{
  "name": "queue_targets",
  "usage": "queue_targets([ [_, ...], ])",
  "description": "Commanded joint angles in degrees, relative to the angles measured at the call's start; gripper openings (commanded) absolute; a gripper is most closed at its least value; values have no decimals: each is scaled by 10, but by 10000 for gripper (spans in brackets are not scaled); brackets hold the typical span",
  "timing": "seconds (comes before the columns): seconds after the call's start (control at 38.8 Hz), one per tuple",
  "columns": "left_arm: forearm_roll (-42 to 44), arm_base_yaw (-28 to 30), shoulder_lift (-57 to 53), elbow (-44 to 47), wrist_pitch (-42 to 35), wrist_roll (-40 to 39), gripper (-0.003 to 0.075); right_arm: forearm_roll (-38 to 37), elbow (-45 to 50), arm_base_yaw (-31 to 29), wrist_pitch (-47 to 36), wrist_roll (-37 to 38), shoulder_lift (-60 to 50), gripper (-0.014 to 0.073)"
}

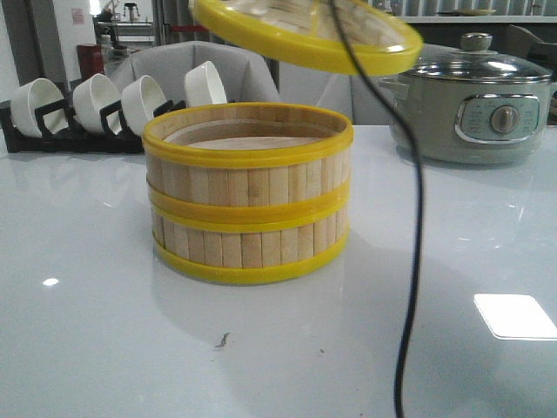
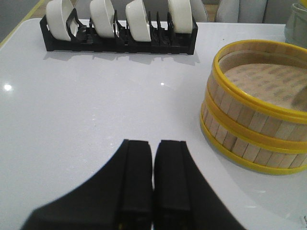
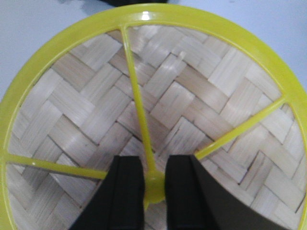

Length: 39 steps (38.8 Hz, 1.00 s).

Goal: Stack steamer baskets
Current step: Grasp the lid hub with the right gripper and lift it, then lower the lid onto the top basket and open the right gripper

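Dangling closest, a black cable (image 1: 416,218) is passing to the right of the steamer baskets (image 1: 248,193), stacked mid-counter (image 1: 87,331), pale liner inside. Above, my right gripper (image 3: 154,184) is pinching the lid (image 1: 306,33) by its knob. My left gripper (image 2: 153,179) is hovering closed beside them.

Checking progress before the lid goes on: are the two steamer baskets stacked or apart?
Stacked: the upper steamer basket sits squarely on the lower steamer basket, rims meeting.

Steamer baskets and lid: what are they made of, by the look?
Steamer baskets: pale matte upright slats with grain, likely bamboo; glossy yellow rims look like plastic. Lid: flat woven strips, bamboo by the look, under glossy yellow spokes and rim, probably plastic. The right gripper is clamped on its knob.
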Motion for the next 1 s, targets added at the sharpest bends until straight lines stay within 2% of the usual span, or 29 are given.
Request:
queue_targets([
  [0.0, -5, 0, 1, -16, -53, -3, 95, 10, -44, 26, -34, -1, -4, 49],
  [0.33, -5, 0, 1, -16, -53, -3, 95, 7, -115, 47, 11, -1, 73, 49],
  [0.62, -5, 0, 1, -16, -53, -3, 95, -24, -116, 47, 14, -1, 87, 49],
  [0.98, -5, 0, 1, -16, -53, -3, 95, -26, -116, 47, 16, -1, 104, 49],
])
